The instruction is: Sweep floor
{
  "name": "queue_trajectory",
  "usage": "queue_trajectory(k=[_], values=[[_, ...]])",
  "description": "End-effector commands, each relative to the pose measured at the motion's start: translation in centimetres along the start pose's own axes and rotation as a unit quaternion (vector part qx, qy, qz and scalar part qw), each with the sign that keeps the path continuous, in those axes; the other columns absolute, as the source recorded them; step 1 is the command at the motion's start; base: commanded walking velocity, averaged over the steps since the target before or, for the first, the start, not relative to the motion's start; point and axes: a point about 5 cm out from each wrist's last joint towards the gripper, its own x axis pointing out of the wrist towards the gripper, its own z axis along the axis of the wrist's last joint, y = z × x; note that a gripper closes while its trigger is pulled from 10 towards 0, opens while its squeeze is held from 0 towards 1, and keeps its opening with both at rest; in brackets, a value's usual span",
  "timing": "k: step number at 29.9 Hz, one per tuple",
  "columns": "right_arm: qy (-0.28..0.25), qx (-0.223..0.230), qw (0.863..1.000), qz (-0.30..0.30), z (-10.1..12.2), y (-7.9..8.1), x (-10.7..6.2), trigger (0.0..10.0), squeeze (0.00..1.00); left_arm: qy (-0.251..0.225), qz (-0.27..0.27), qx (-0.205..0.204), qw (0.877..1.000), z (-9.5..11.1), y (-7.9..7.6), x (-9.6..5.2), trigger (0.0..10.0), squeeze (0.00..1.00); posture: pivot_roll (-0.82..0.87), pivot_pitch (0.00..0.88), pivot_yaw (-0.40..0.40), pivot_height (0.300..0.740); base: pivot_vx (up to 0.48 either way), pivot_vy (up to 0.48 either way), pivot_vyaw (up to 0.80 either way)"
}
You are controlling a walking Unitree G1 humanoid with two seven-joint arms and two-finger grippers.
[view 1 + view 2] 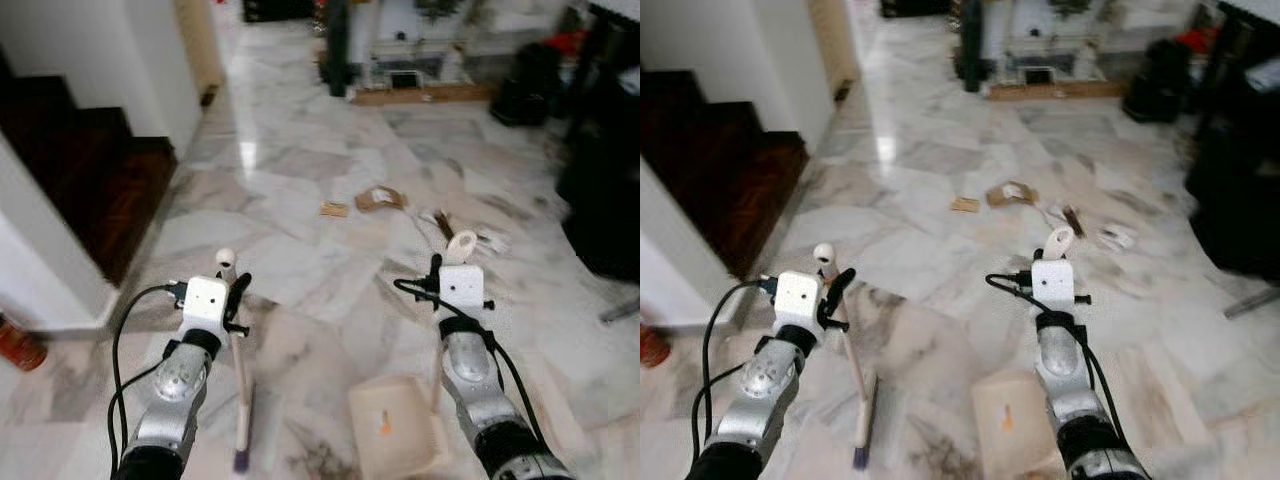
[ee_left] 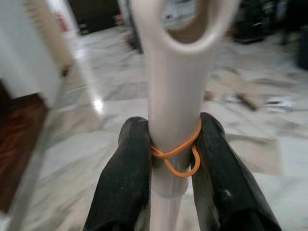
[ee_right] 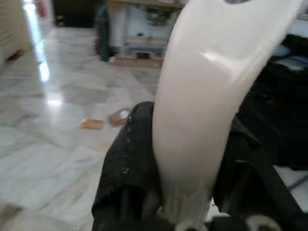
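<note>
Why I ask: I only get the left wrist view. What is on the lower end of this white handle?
Observer: It is a broom; its head rests on the marble floor below the left gripper.
Operator: And the other arm?
Observer: The right gripper is shut on the handle of a cream dustpan set on the floor.
Operator: Where is the litter?
Observer: Cardboard scraps lie ahead, beyond the dustpan.

Broom (image 1: 241,400) left of dustpan (image 1: 395,425)
</note>
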Motion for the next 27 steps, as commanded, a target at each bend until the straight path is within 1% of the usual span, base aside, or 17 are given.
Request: queue_trajectory(k=[1,4,14,27], values=[[-0.023,-0.006,1.0,0.013,1.1,0.49,0.53,10.0,0.0,-0.022,0.01,0.006,1.0,0.78,0.64,0.06,10.0,0.0,0.05,0.0,0.049,0.74,0.0,0.0,-0.8],[-0.024,-0.006,1.0,0.013,1.12,0.48,0.5,10.0,0.0,-0.021,0.009,0.004,1.0,0.73,0.59,0.04,10.0,0.0,0.05,0.0,0.049,0.74,0.0,0.0,-0.8],[-0.026,-0.004,0.999,0.02,1.1,0.67,0.38,10.0,0.0,-0.017,0.006,-0.002,1.0,0.66,0.38,0.03,10.0,0.0,0.05,0.0,0.044,0.74,0.0,0.0,0.0],[-0.024,-0.002,0.999,0.034,1.07,1.22,0.29,10.0,0.0,-0.016,0.006,-0.003,1.0,0.62,0.24,0.03,10.0,0.0,0.05,0.0,0.041,0.74,0.272,0.0,0.0]])
